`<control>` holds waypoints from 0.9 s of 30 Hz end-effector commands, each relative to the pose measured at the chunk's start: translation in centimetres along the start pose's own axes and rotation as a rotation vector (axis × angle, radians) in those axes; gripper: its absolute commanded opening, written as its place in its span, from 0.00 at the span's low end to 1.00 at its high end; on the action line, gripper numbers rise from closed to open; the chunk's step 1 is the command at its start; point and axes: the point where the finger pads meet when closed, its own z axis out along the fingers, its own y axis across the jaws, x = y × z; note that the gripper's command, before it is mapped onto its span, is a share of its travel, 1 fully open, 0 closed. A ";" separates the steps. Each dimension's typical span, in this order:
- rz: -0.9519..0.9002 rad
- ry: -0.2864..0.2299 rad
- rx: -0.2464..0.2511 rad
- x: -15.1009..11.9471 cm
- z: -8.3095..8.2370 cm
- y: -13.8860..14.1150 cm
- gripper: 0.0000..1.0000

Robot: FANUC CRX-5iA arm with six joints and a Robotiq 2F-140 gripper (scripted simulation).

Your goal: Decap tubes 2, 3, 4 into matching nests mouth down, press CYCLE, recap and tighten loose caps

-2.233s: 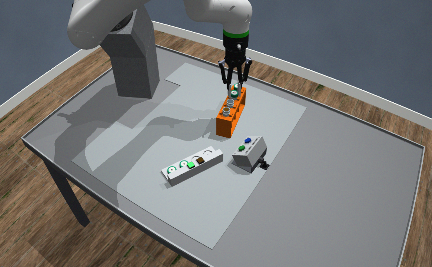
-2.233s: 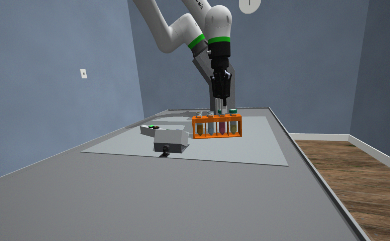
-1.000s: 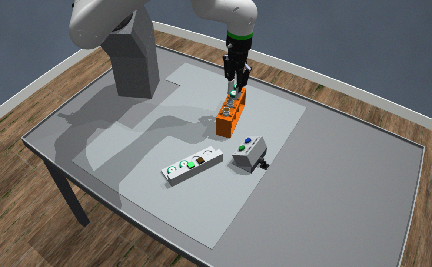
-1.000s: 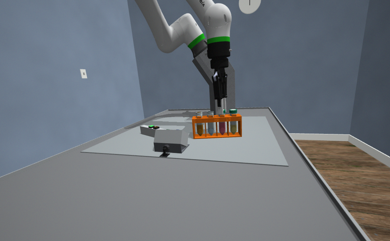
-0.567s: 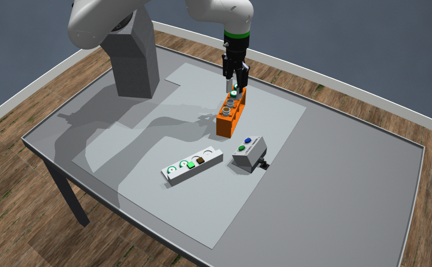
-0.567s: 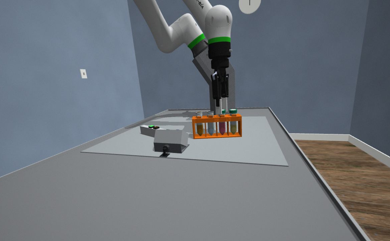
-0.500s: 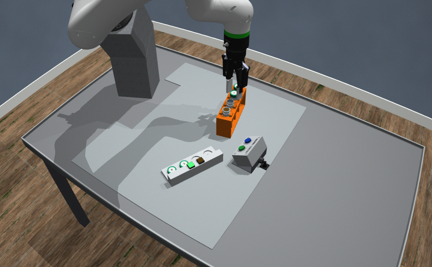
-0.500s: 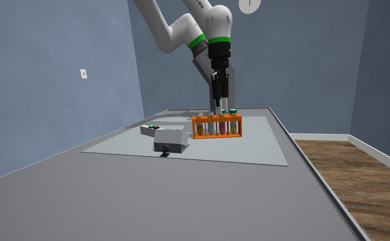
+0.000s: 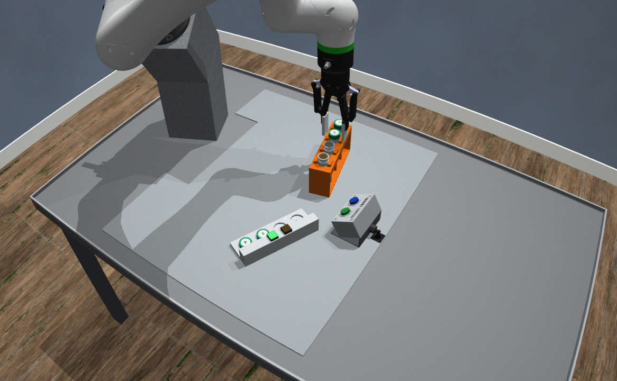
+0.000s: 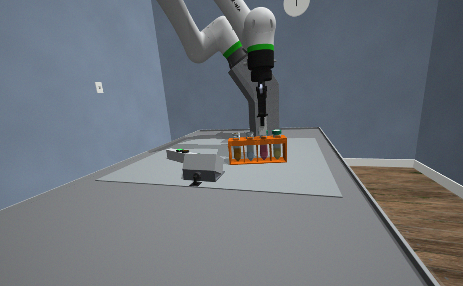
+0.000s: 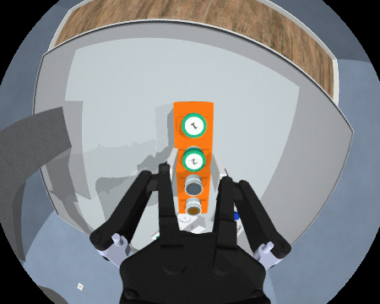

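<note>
Cap 2 (image 9: 334, 134): seated on its tube, directly below the gripper (image 9: 335, 122).
Gripper: fingers parted, straddling cap, gripping nothing.

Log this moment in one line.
black two-finger gripper open, straddling round green cap on tube 2 | tube 3, tube 4 uncapped | white cap tray holds two caps | square green lamp lit
</note>
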 end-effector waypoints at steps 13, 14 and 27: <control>-0.645 0.011 0.025 0.0 0.0 0.0 0.35; -0.645 0.011 0.025 0.0 0.0 0.0 0.35; -0.645 0.011 0.025 0.0 0.0 0.0 0.00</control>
